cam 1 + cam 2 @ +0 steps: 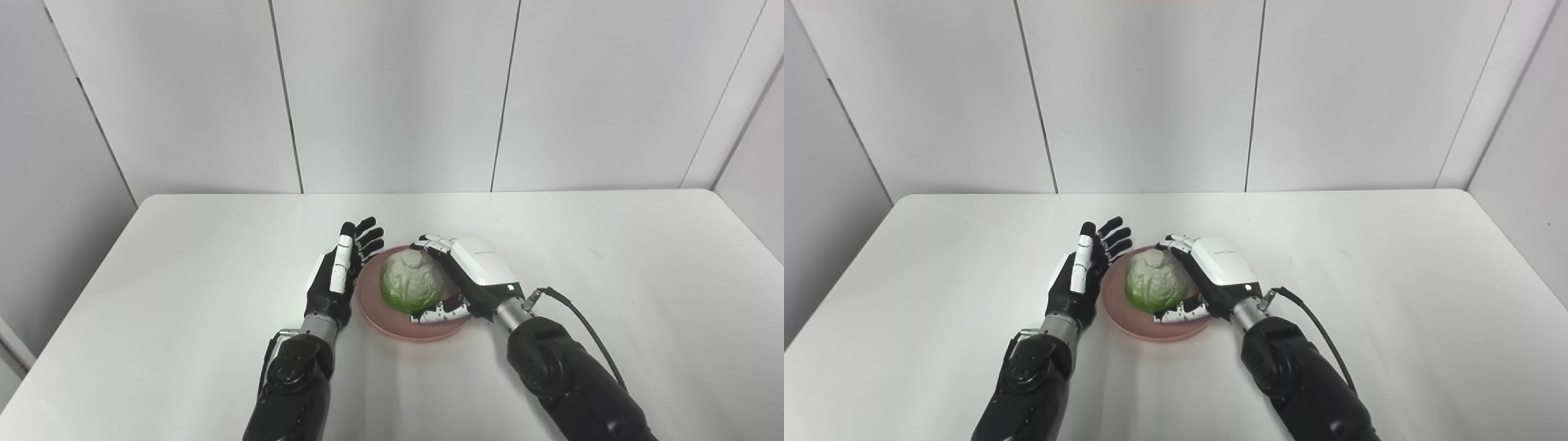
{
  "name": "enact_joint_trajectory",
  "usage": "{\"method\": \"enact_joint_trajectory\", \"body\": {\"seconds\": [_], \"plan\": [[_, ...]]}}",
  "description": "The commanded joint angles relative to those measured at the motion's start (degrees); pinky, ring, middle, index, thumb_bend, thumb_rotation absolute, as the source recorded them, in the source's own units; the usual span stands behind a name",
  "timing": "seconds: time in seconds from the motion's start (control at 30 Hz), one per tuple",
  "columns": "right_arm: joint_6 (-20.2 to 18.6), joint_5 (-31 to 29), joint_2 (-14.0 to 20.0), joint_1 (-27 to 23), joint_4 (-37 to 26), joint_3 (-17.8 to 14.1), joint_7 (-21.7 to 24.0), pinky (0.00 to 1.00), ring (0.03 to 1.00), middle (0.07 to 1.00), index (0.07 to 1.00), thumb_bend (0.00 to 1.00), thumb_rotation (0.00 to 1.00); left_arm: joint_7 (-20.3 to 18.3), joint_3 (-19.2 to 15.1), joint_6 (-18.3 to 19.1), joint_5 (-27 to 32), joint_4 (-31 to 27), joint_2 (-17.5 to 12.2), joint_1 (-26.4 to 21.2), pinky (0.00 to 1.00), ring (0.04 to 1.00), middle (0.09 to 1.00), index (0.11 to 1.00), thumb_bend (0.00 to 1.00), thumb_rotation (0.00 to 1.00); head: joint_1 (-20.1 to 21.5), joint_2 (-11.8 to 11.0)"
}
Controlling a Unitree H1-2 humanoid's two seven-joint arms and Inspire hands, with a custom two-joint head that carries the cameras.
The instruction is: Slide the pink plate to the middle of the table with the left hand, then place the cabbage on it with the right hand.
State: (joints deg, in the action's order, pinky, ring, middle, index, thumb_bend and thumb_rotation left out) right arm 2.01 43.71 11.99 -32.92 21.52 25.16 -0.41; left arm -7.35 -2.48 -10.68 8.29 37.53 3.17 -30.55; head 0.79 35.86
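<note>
Left eye view: we're seeing the pink plate (373, 309) sitting near the middle of the counter (184, 275), so the slide looks done. The cabbage (411, 282) is resting on the plate, w/ the right hand (468, 278) cupping it from its right side: fingers (432, 243) curling over the far top, thumb reaching under the near side. We can't tell whether it's gripping or already letting go; contact looks close but isn't clear. The left hand (340, 269) is standing upright just beside the plate's left rim, fingers spread and straight, holding nothing; whether it's touching the rim we can't say.

Right eye view: same layout from a bit to the side. The cabbage (1156, 283) is sitting on the pink plate (1118, 306), a little toward the plate's far side. The right hand (1213, 275) is wrapping the cabbage's right flank; the left hand (1084, 272) is open, palm facing the plate.

Progress, as we're judging it: both steps approx. complete. What's left is for the right hand to release (if it hasn't) and for both hands to pull clear.

Count: 1 plate, 1 cabbage, 2 hands, 1 counter.
</note>
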Motion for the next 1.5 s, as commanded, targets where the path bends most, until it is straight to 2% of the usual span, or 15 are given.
{"method": "enact_joint_trajectory", "body": {"seconds": [0.0,0.17,0.33,0.47,0.5,0.53,0.6,0.67,0.7,0.77,0.83,0.97,1.0,1.3,1.47], "plan": [[-1.13,-0.23,0.33,-2.03,-3.10,-0.89,0.91,0.98,0.991,0.987,0.912,0.72,0.42,-0.44,-0.01,-1.17,0.50,1.79,0.68,1.53,0.83,0.858,0.852,0.834,0.80,1.00,0.19,-0.02],[-0.49,-0.80,0.50,-1.71,-4.26,-1.53,2.19,1.00,1.000,1.000,0.946,0.75,0.39,-0.41,-0.50,-0.85,0.87,1.76,0.85,1.55,0.83,0.854,0.844,0.826,0.80,0.99,0.47,-0.07],[1.31,-4.35,0.20,-0.19,-5.94,-3.99,1.38,1.00,1.000,1.000,0.998,0.81,0.38,-0.15,-0.63,-0.70,0.58,1.69,0.77,1.61,0.85,0.859,0.846,0.825,0.81,0.99,0.79,-0.06],[2.73,-11.09,-1.34,2.60,-6.54,-8.77,-0.41,0.96,1.000,1.000,1.000,0.87,0.41,-0.38,-0.91,-0.69,0.78,1.50,0.63,1.63,0.84,0.857,0.841,0.820,0.81,0.99,1.07,-0.22],[2.67,-12.72,-1.86,3.09,-6.60,-9.86,-0.40,0.86,1.000,1.000,1.000,0.91,0.44,-0.36,-0.88,-0.67,0.64,1.38,0.59,1.69,0.86,0.864,0.848,0.826,0.81,0.99,1.07,-0.22],[2.51,-14.71,-2.67,3.88,-6.61,-11.36,-0.84,0.83,1.000,1.000,1.000,0.93,0.45,-0.21,-0.83,-0.72,0.47,1.13,0.61,1.84,0.87,0.866,0.851,0.829,0.81,1.00,1.08,-0.16],[2.43,-16.72,-3.65,4.75,-6.54,-13.07,-1.56,0.68,0.947,1.000,1.000,0.97,0.51,-0.08,-0.82,-0.77,0.37,0.84,0.65,2.00,0.92,0.894,0.872,0.846,0.81,1.00,1.12,-0.14],[2.49,-17.27,-4.07,5.01,-6.49,-13.69,-1.90,0.65,0.937,1.000,1.000,0.99,0.55,-0.11,-0.85,-0.77,0.40,0.75,0.65,2.04,0.94,0.902,0.877,0.852,0.81,1.00,1.12,-0.14],[3.75,-20.06,-5.07,5.40,-5.74,-15.33,-2.48,0.64,0.935,1.000,1.000,1.00,0.55,0.11,-1.02,-1.27,0.49,0.81,0.83,2.04,0.94,0.903,0.879,0.854,0.81,1.00,1.05,-0.14],[5.23,-25.74,-6.68,5.98,-4.53,-18.21,-2.44,0.85,0.983,1.000,1.000,0.93,0.69,0.31,-1.08,-2.01,0.37,0.84,0.98,2.13,0.98,0.958,0.922,0.899,0.80,1.00,1.06,-0.13],[5.70,-27.97,-7.15,6.14,-4.01,-19.36,-1.94,0.93,0.997,1.000,1.000,0.87,0.78,0.60,-0.78,-2.22,-0.28,0.62,0.93,2.26,1.00,0.991,0.964,0.935,0.80,1.00,1.06,-0.13],[6.73,-27.69,-7.31,6.77,-3.23,-19.03,-2.59,0.95,0.999,1.000,1.000,0.84,0.81,1.24,-0.16,-1.40,-1.23,0.14,0.77,2.32,1.00,1.000,0.996,0.989,0.83,1.00,1.27,-0.05],[6.61,-28.42,-7.66,7.06,-3.11,-19.24,-2.47,0.97,1.000,1.000,1.000,0.81,0.86,1.35,-0.05,-1.60,-1.49,0.34,0.68,2.25,1.00,1.000,0.999,0.997,0.84,1.00,1.27,-0.05],[4.90,-37.18,-10.05,7.32,-1.76,-21.41,0.28,1.00,1.000,1.000,1.000,0.75,0.98,1.53,1.26,-3.57,-2.83,1.51,-0.19,2.07,1.00,1.000,1.000,1.000,0.81,1.00,1.43,0.09],[5.77,-39.93,-10.64,6.97,-0.37,-22.13,1.18,1.00,1.000,1.000,1.000,0.75,1.00,1.38,1.62,-2.32,-3.02,0.76,-0.37,2.40,1.00,1.000,1.000,1.000,0.83,1.00,1.42,0.24]]}}
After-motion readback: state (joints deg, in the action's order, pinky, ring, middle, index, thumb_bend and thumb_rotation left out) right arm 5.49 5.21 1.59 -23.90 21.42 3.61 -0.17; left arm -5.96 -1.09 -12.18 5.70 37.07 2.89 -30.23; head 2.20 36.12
